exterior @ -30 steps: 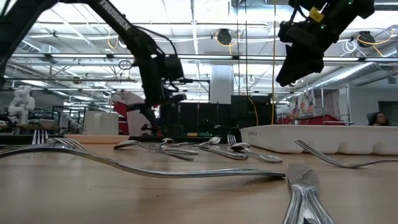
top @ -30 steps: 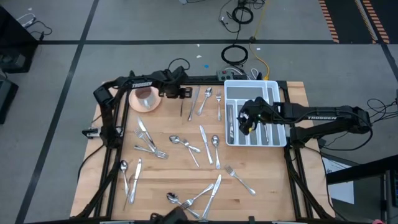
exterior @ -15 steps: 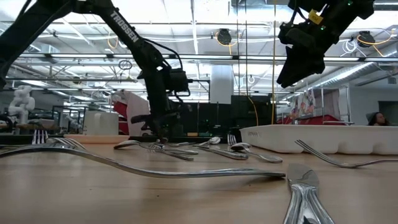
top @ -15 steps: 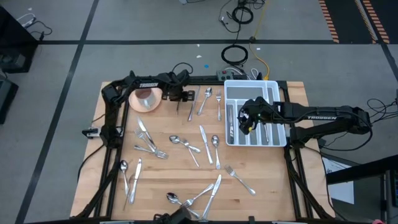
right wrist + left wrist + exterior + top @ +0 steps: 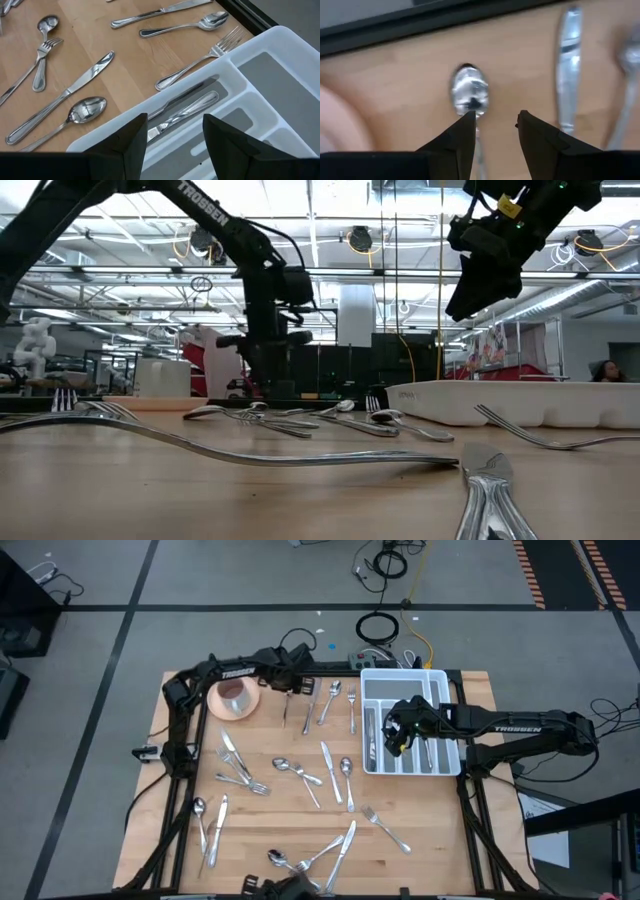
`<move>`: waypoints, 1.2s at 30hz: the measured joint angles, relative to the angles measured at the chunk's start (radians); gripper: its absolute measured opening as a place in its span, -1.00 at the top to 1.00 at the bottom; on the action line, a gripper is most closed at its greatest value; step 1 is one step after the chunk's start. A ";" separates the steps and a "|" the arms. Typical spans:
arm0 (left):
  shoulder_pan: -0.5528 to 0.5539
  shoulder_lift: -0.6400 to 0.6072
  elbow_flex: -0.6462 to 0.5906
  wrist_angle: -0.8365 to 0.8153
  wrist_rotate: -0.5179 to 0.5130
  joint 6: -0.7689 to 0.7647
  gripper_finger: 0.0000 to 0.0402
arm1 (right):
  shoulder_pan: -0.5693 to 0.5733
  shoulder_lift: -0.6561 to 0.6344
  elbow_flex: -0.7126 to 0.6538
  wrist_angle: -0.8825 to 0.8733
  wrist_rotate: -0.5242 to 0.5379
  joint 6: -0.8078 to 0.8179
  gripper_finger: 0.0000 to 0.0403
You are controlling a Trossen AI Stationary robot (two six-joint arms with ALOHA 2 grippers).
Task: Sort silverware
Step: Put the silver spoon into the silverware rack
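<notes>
Fingers of the left gripper [image 5: 495,122] stand parted, empty, over a spoon [image 5: 469,93] near the saucer [image 5: 233,698]; descend centred astride its handle before closing. Right gripper [image 5: 172,131] hangs open above the tray [image 5: 447,762]. Silverware [image 5: 322,775] lies scattered across the table [image 5: 280,820].

Even overhead light on the table, glare behind it, one blurred close-up.

From above, the wooden table [image 5: 290,820] is brightly and evenly lit, and the cutlery [image 5: 335,780] throws only thin, soft shadows. At table height the ceiling lights [image 5: 360,240] blow out to white, so both arms read as dark silhouettes; the nearest fork [image 5: 250,450] and knife [image 5: 490,490] are soft, while the room behind is sharper. The left wrist picture is smeared throughout (the spoon [image 5: 469,95] has fuzzy edges and a dull highlight). The right wrist picture is crisp, with bright glints on the metal and a clean white tray [image 5: 280,55].
</notes>
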 joint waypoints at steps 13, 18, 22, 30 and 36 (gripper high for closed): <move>0.012 0.070 0.000 -0.063 0.031 0.001 0.25 | -0.001 0.000 0.000 0.003 0.006 0.002 0.09; 0.001 0.120 -0.001 -0.060 0.044 0.000 0.25 | -0.002 0.000 0.001 0.000 0.003 0.011 0.09; -0.007 0.153 0.003 -0.041 0.059 -0.004 0.27 | -0.002 0.000 0.001 0.000 0.002 0.011 0.09; -0.012 0.164 0.003 -0.022 0.063 0.004 0.91 | -0.006 0.000 0.001 -0.001 0.001 0.011 0.09; -0.027 0.140 0.002 -0.031 0.066 0.004 0.96 | -0.006 0.000 0.001 -0.001 0.023 0.011 0.09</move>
